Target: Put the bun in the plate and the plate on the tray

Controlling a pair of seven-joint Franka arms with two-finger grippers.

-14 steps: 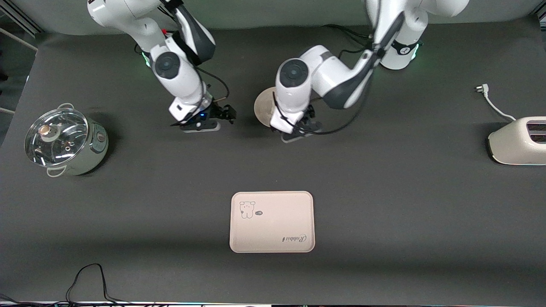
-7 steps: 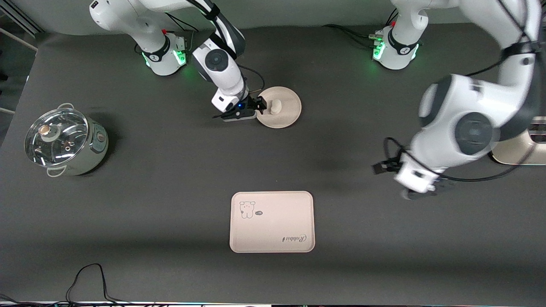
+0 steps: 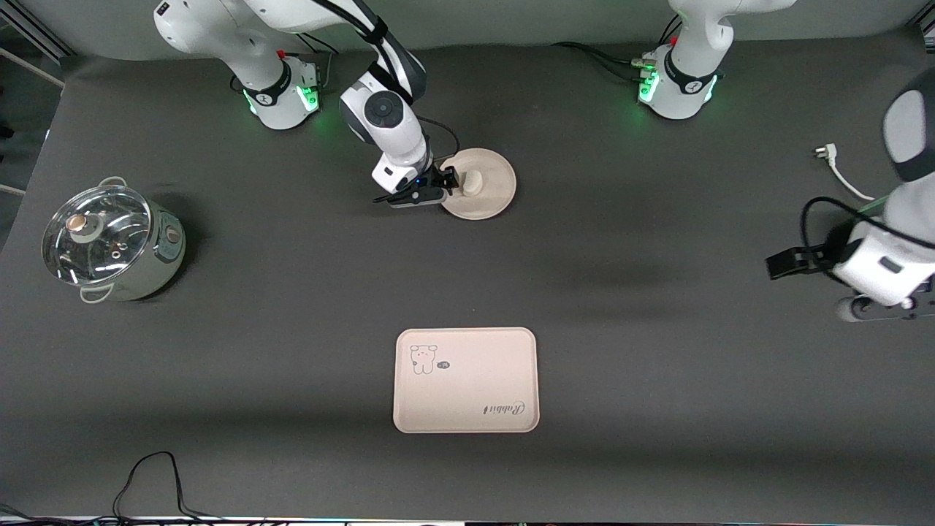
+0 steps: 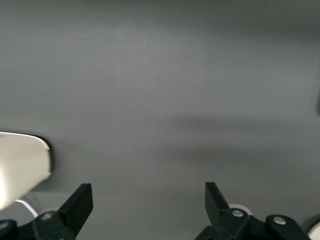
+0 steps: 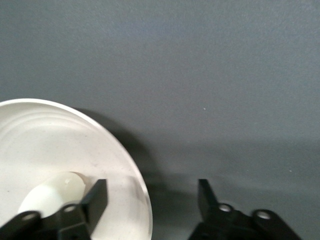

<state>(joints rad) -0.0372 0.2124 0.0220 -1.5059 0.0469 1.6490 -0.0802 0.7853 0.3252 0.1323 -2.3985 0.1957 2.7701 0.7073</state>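
The white bun lies in the round beige plate, which sits on the table near the robots' bases. My right gripper is open at the plate's rim on the side toward the right arm's end. In the right wrist view my right gripper straddles the plate's rim, one finger over the plate next to the bun, the other over the table. My left gripper is open and empty, up over the left arm's end of the table; the left wrist view shows it. The printed tray lies nearer the front camera than the plate.
A glass-lidded pot stands at the right arm's end. A white toaster is at the left arm's end, mostly hidden by the left arm in the front view. Its white cable and plug lie beside it.
My left arm swung from over the plate out to the left arm's end of the table, uncovering the bun in the plate. My right gripper moved over to the plate's rim.
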